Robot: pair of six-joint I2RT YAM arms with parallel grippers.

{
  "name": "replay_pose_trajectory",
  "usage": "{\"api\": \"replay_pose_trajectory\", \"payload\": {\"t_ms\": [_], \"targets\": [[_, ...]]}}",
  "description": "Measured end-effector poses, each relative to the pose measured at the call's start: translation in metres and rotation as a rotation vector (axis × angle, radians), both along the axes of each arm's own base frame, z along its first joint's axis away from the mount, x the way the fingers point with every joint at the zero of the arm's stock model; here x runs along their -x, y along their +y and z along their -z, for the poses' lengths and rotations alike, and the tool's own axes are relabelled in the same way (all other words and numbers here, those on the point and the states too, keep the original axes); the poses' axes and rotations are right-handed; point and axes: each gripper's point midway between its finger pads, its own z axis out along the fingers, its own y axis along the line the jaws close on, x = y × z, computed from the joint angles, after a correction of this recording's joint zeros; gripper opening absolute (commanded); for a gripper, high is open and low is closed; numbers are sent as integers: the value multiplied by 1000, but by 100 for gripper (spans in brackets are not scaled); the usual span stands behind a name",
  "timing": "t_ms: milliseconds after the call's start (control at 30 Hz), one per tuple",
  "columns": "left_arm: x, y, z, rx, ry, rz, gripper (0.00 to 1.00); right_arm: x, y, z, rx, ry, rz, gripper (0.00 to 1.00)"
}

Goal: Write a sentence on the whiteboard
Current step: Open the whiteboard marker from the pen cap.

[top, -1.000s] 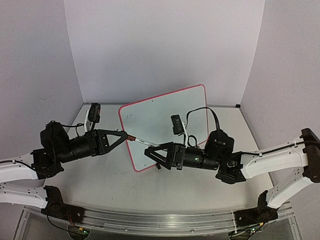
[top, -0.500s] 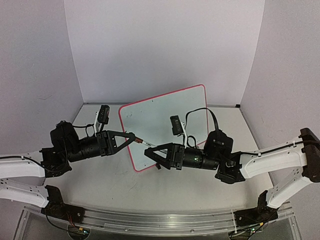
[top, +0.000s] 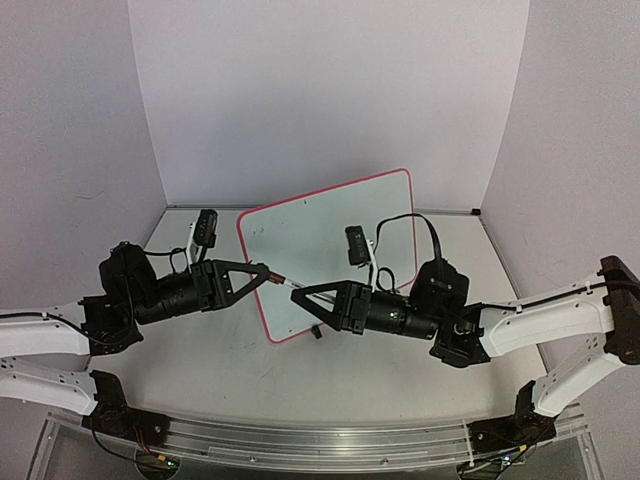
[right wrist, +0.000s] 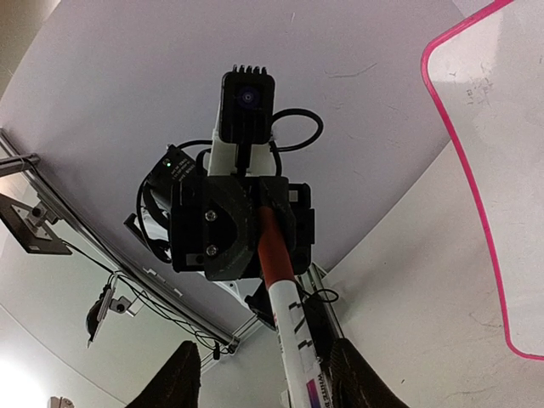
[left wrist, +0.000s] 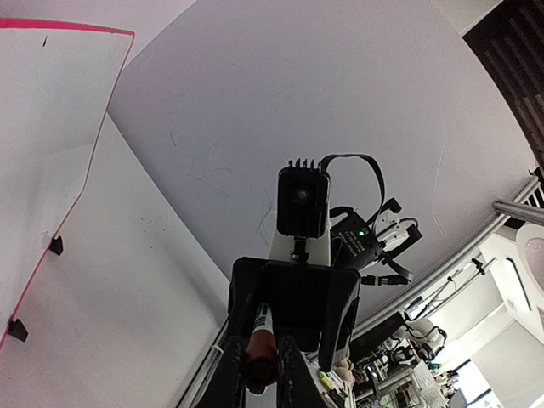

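Whiteboard: the small rectangular glossy whiteboard (top: 318, 228) with a thin red rounded-corner frame sits mid-table on the pale grey table (top: 225, 372), turned askew so one corner points toward the arm bases. Small black feet show along its near edge. It is propped up at a slant.

Left arm: the left gripper (top: 268, 275) is clenched on the red cap end of a white-barrelled marker pen (top: 286, 284), just beside the board's left edge. The pen runs level from this gripper toward the other arm.

Right arm: the right gripper (right wrist: 263, 376) faces the left one, tip to tip, above the board's near-left part. Its jaws are parted, one finger on each side of the pen's white barrel. The wrist view shows a clear gap on one side and a very narrow one on the other, so there is no grasp.
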Motion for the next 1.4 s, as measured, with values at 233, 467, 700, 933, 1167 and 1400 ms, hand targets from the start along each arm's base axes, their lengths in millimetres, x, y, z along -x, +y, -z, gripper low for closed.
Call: {"api": "replay_pose_trajectory", "payload": {"t_ms": [233,467,700,933,1167,1400], "targets": [[3,3,7,9,19,4,0,-8,-4,-5,-34,9,51,40],[4,3,6,21,28,7,0,-11,-6,-7,-51,15,68,34],[3,3,7,20,27,3,0,-12,-2,-1,-43,29,66,32],[0,4,7,19,28,-15,0,-13,2,10,-27,54,58,25],[0,5,6,23,28,-16,0,-12,2,9,-30,52,56,2],[1,6,4,32,31,-17,0,-10,0,3,-56,44,50,0]]}}
